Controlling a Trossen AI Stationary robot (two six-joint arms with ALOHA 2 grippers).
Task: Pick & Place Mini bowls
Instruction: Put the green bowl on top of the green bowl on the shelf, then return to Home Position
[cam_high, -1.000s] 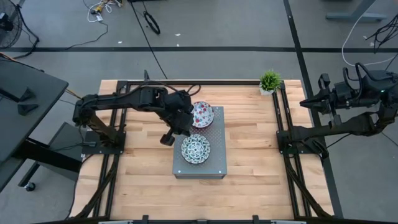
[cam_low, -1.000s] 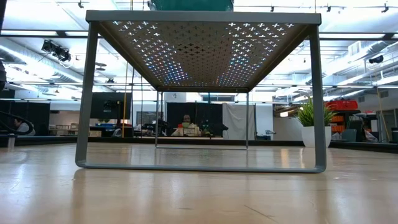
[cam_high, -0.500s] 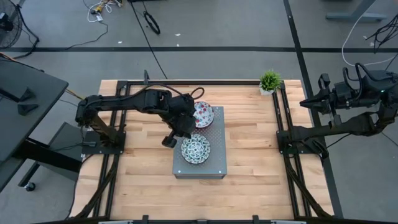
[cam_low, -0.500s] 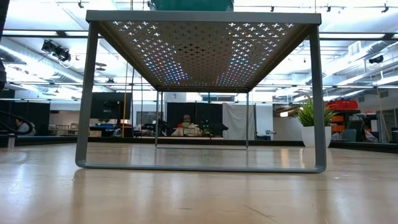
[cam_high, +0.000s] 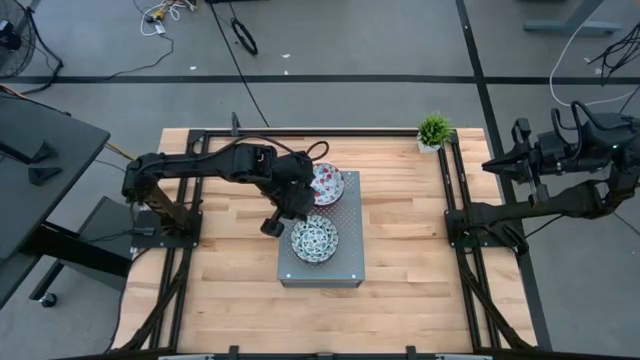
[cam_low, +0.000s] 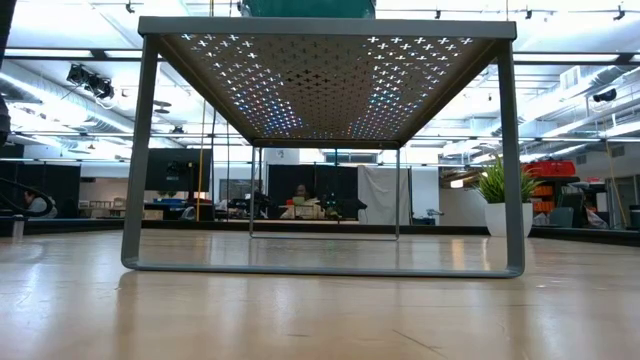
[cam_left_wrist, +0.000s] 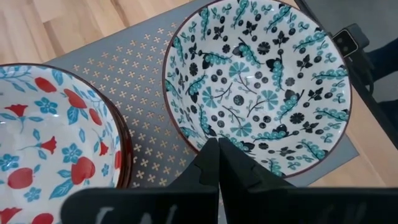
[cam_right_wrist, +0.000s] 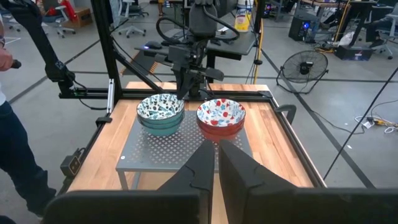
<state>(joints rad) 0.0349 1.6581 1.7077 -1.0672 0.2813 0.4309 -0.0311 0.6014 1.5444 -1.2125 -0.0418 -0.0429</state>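
Note:
Two stacks of mini bowls sit on a grey perforated stand (cam_high: 345, 268) at mid-table. The red-flowered bowls (cam_high: 325, 184) are toward the far edge and the blue-green bowls (cam_high: 314, 240) toward the near edge. My left gripper (cam_left_wrist: 217, 148) is shut and slants down over the stand's left side, between the two stacks, at the blue-green top bowl (cam_left_wrist: 261, 81). The right wrist view shows it (cam_right_wrist: 186, 93) just behind the bowls' rims. My right gripper (cam_right_wrist: 216, 155) is shut, empty, and raised beyond the table's right edge (cam_high: 492, 165). My left gripper's shut fingertips (cam_left_wrist: 210, 152) stand at the blue-green top bowl's rim (cam_left_wrist: 186, 134), on the side facing the red stack. They come slanting down from the table's left. I cannot tell whether they touch the rim.
A small green potted plant (cam_high: 434, 130) stands at the table's far right corner. The stand rests on thin legs (cam_low: 140, 150) with open space beneath. Bare wood lies to the left, right and near sides of the stand. A person stands beside the table in the right wrist view (cam_right_wrist: 15, 143).

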